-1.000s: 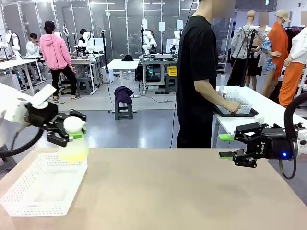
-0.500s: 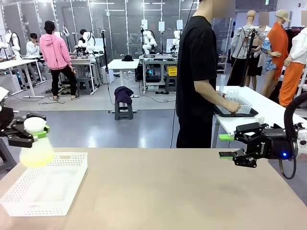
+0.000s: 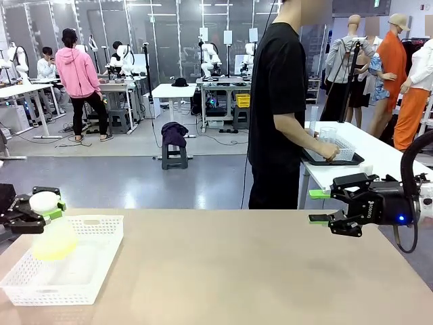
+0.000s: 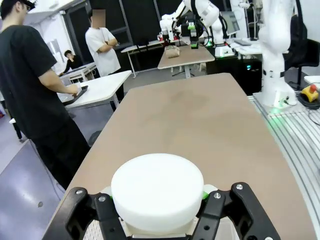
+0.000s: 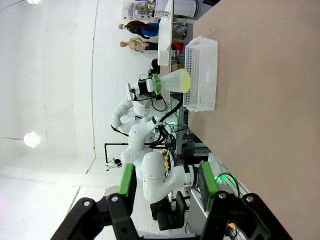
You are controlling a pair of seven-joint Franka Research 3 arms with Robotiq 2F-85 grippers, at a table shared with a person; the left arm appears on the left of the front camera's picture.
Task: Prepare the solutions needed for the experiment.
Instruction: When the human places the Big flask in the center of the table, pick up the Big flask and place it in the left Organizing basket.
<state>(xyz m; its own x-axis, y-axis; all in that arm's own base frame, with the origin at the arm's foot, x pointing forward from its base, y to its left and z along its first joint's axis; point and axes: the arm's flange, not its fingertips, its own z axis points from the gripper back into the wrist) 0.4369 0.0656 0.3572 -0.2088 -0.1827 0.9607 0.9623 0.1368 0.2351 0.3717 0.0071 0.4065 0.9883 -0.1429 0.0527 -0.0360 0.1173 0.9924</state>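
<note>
A: Where is the flask?

B: At the left edge of the front view. The left gripper (image 3: 42,206) is clamped on the neck of the flask (image 3: 53,238), just under its white cap (image 3: 43,201). The flask hangs upright over the near-left corner of the white basket (image 3: 95,284), its base dipping below the rim, though I cannot tell if it touches the basket floor.

A: And the yellow liquid?

B: The yellow liquid (image 3: 54,248) sits in the wide lower part of the flask, pale and a bit greenish. In the right wrist view, which is rolled sideways, it shows as a yellow patch (image 5: 184,80) at the flask's base, next to the basket (image 5: 202,75).

A: What does the left wrist view give?

B: The cap (image 4: 157,192) fills the bottom centre, with the black fingers (image 4: 107,215) tight on either side of it.

A: The other arm?

B: The right gripper (image 3: 320,206) is at the right edge of the front view, over the table (image 3: 257,271), pointing toward the middle. Its green-padded jaws stand partly apart with nothing between them. The right wrist view shows the same gap (image 5: 167,185).

A: The person?

B: A person (image 3: 281,108) in a black shirt stands behind the table, upper centre, with a hand (image 3: 327,150) on a dark tray at a side table.
</note>
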